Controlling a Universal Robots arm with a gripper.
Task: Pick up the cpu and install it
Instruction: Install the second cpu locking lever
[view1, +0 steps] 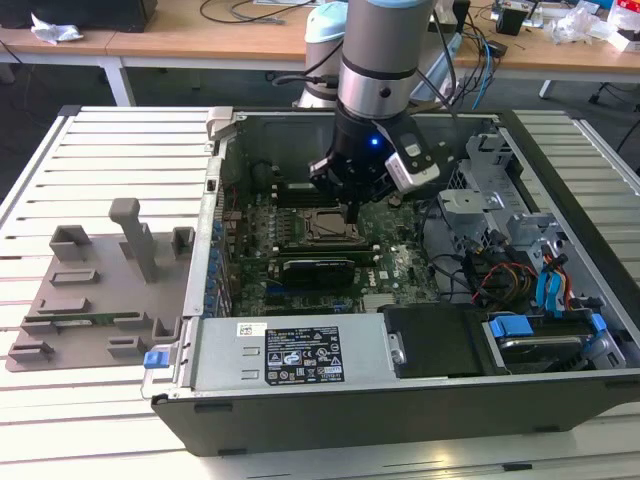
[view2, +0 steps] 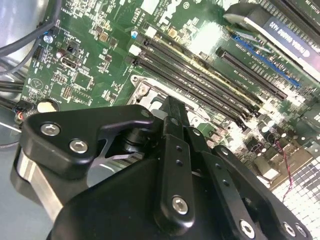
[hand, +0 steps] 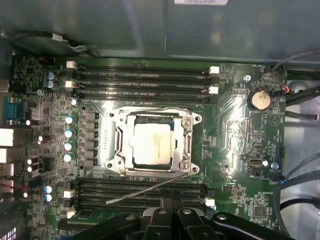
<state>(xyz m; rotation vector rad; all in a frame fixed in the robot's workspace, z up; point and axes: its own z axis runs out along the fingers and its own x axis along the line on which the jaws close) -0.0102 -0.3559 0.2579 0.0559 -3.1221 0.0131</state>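
A black, bolt-studded metal gripper (view1: 352, 205) hangs inside an open dark steel computer case (view1: 400, 400), just above the green circuit-studded motherboard (hand: 235, 125). The small flat square cpu (hand: 152, 144), its silvery-white metal top smooth and pale, sits seated in the dark square metal-framed socket (hand: 117, 165), a thin wire lever lying beside the frame. In the second wrist view the gripper's fingers (view2: 172, 122) meet, pressed together with nothing between them. A grey moulded plastic tray (view1: 90, 300) rests on the slatted white table (view1: 60, 420).

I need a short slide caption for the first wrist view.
The cpu sits in the motherboard socket, with the gripper just above it.
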